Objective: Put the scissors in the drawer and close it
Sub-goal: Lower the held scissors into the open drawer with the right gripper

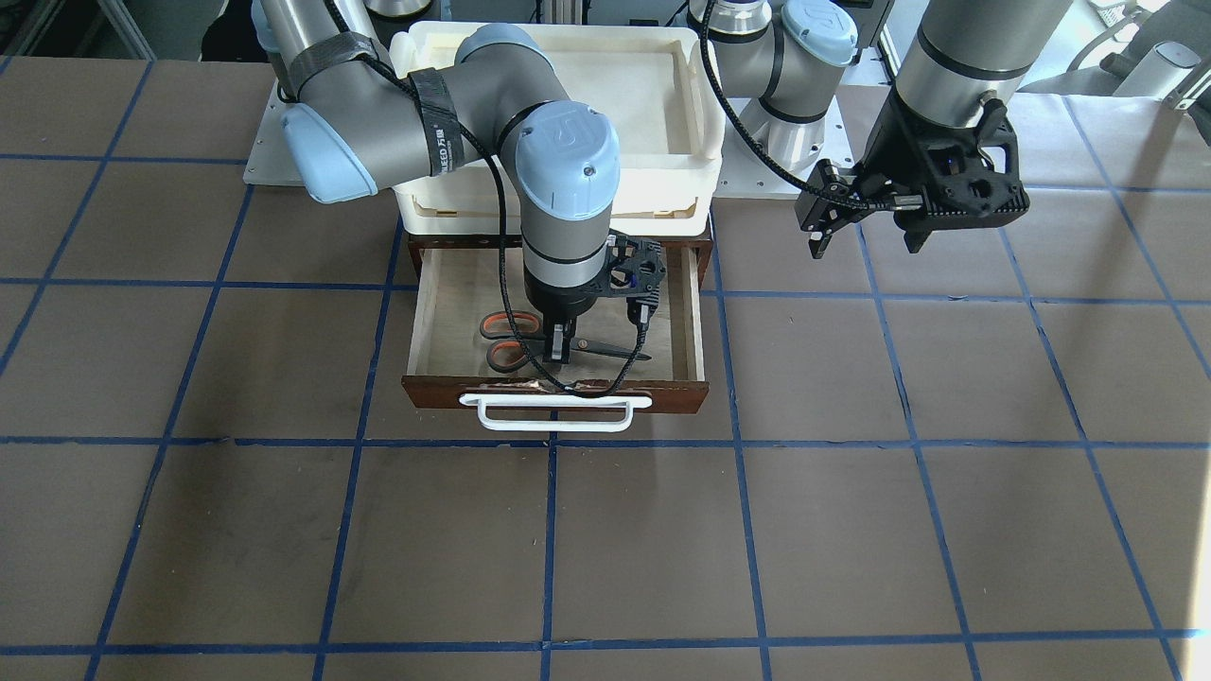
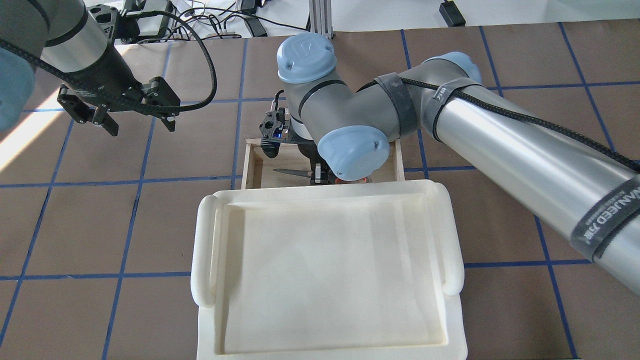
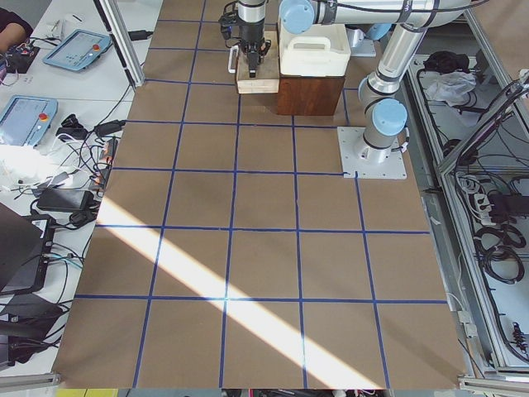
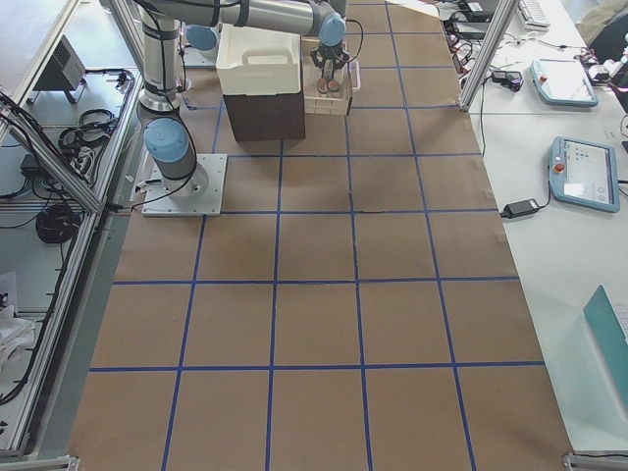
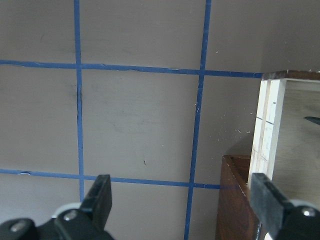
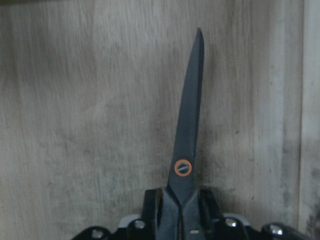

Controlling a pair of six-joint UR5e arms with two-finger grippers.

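Okay, right gripper (image 1: 561,346) is down inside the open drawer (image 1: 681,392), clamped tight on the scissors (image 6: 189,125) just behind the pivot screw. Blades are together and point toward the robot's left, orange-grey loops the other way. Can't tell if the scissors touch the plywood floor. The drawer's white handle (image 1: 558,425) faces away from the robot. Left gripper (image 1: 866,236) hangs over the bare counter (image 1: 284,530) beside the drawer, jaws wide apart, holding nothing

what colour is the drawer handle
White; the handle shows best in the exterior front-facing view.
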